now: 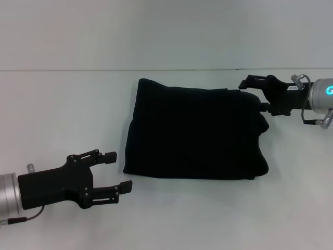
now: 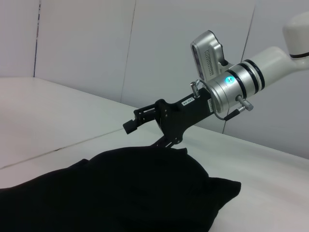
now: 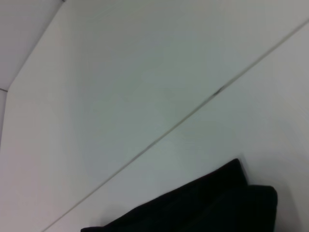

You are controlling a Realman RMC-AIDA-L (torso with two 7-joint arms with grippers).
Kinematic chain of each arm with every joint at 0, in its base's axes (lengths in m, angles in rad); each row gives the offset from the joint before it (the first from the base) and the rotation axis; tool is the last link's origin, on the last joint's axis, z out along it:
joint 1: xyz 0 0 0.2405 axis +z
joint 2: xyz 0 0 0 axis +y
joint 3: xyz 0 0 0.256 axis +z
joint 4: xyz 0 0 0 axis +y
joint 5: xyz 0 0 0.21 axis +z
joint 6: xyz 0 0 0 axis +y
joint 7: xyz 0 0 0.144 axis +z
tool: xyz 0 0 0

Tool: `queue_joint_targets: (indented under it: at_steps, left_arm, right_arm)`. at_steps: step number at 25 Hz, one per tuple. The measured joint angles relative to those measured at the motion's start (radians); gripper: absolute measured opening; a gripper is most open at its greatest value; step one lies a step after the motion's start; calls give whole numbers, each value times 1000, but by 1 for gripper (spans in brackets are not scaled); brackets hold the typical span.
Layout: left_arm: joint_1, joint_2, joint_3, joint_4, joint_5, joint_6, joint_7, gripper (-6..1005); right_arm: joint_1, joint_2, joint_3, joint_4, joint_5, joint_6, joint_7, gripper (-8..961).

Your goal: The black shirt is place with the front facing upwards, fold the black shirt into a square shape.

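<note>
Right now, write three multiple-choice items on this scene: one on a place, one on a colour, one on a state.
1. Where is the right gripper?
A. at the shirt's far right corner
B. at the shirt's near left corner
C. above the shirt's middle

2. What colour shows on the black shirt?
A. plain black, no lettering in view
B. black with red stripes
C. white

3. How is the left gripper?
A. shut on the shirt
B. open, clear of the shirt
C. pressed flat on the shirt

Answers:
1 A: in the head view the gripper sits at that corner.
2 A: only black cloth shows.
3 B: its fingers are spread, with bare table between them and the shirt's near left corner.
</note>
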Motion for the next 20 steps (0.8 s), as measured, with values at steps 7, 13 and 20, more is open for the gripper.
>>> queue_joint_targets:
  at_steps: [7, 13, 20]
  left_arm:
    - [0, 0, 0, -1, -3, 0, 0, 872]
    - [0, 0, 0, 1, -6, 1, 0, 873]
    - [1, 0, 0, -1, -7, -2, 0, 873]
  right_arm:
    - [4, 8, -20, 11, 21, 21, -44, 847]
    - [6, 16, -59, 11, 25, 33, -72, 700]
    - [5, 22, -51, 0, 28, 40, -96, 391]
